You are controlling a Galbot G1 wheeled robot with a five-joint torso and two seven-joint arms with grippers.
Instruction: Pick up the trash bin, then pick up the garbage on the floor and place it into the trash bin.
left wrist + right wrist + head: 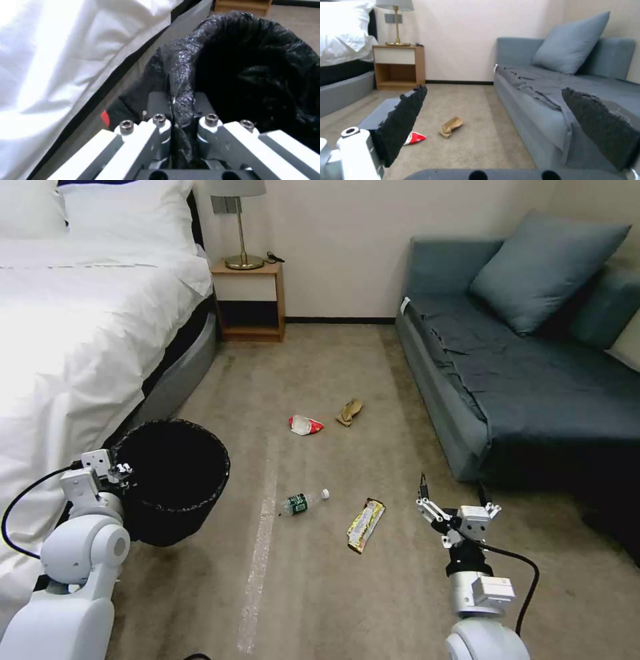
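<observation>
Left gripper [173, 120]: clamped on the liner-wrapped rim of the trash bin [175, 480] — held at the head view's 8 o'clock beside the bed [80, 327], apparently so its mouth stays upward for drops.
Right gripper [453, 500]: fingers spread wide, empty, at 5 o'clock.
Garbage: bottle [303, 503] and gold wrapper [365, 524] just below centre; red-white packet [305, 425], paper wad [349, 411] at centre.
Views: the left wrist view alone shows the rim pinch — the right wrist view frames packet and wad between its pads [403, 120].
</observation>
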